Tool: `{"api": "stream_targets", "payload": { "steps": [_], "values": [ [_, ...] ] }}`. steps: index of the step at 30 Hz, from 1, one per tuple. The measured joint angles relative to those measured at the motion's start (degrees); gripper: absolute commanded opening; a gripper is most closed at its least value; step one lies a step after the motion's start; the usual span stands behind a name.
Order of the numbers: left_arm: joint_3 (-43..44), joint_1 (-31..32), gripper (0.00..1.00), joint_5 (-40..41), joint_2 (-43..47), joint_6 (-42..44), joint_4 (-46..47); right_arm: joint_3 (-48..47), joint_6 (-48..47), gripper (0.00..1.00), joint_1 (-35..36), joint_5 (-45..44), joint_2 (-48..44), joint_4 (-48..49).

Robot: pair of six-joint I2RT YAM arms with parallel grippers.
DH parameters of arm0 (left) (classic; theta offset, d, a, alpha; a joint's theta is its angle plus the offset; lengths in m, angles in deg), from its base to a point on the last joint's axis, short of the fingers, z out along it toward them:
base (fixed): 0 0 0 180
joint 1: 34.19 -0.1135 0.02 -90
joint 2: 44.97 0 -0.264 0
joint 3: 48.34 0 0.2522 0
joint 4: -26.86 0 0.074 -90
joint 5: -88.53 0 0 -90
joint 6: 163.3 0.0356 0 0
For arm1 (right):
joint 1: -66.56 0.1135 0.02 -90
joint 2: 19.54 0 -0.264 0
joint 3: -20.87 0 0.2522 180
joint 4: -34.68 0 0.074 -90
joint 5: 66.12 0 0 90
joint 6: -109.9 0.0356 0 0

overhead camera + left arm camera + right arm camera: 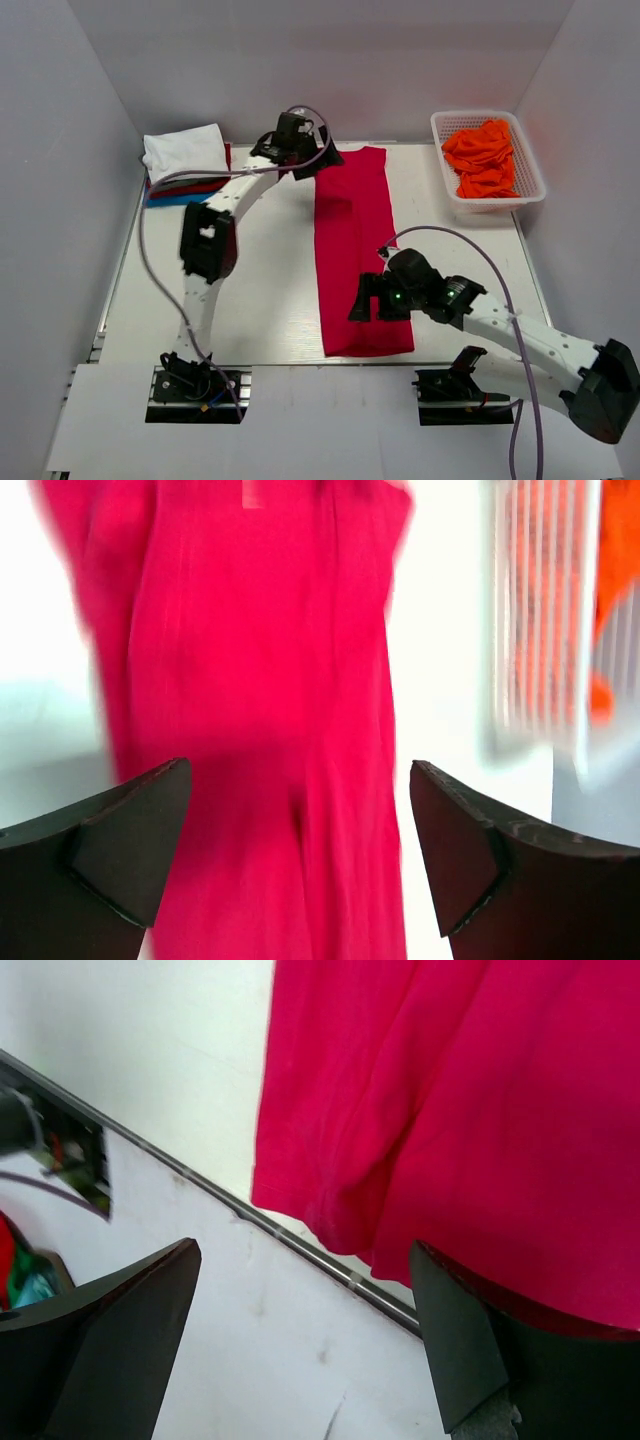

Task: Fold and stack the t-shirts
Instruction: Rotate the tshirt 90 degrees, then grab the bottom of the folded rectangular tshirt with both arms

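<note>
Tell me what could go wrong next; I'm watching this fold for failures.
The hem of the red shirt lies at the near edge of the table; a loose pinch by the open right jaws could drag it off.
The left jaws are open too, so uneven grasps might skew the narrow strip.

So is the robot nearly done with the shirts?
Not yet. Done: a folded pile, white on top, at the far left. In hand: the red shirt is a long strip, with the left pincer and right pincer open by its ends. Left: orange shirts in the basket.
</note>
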Motion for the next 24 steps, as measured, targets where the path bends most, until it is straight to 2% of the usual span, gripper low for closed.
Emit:
{"api": "stream_targets", "payload": {
  "steps": [1, 7, 10, 12, 16, 20, 24],
  "values": [
    [-4.6, 0.1, 1.00, 0.0, 5.4, 0.9, -2.2, 0.0, 0.5, 0.90, -0.1, -0.5, -1.8, -0.3],
    [-43.0, 4.0, 1.00, 0.0, 46.1, 2.0, 0.7, 0.7, 5.5, 0.90, -0.5, -7.1, -11.9, -7.7],
    [-56.4, 8.7, 1.00, -1.8, 56.9, 0.3, 3.0, 2.0, 7.6, 0.90, -1.4, -10.9, -13.5, -12.9],
    [-64.0, 13.1, 1.00, -3.3, 58.5, -1.7, 3.2, 2.2, 9.5, 0.90, -2.1, -13.6, -13.6, -16.6],
    [-73.6, 24.9, 1.00, -3.0, 52.7, -7.0, 0.5, 2.3, 12.5, 0.90, -3.7, -17.9, -14.7, -22.3],
    [-77.5, 35.0, 0.98, -2.2, 52.0, -11.3, -4.3, 2.8, 13.3, 0.90, -4.9, -19.7, -15.9, -25.2],
    [-78.6, 39.0, 0.90, -0.2, 53.4, -13.9, -4.5, 3.6, 13.2, 0.90, -5.7, -19.7, -14.5, -27.0]
  ]
}}
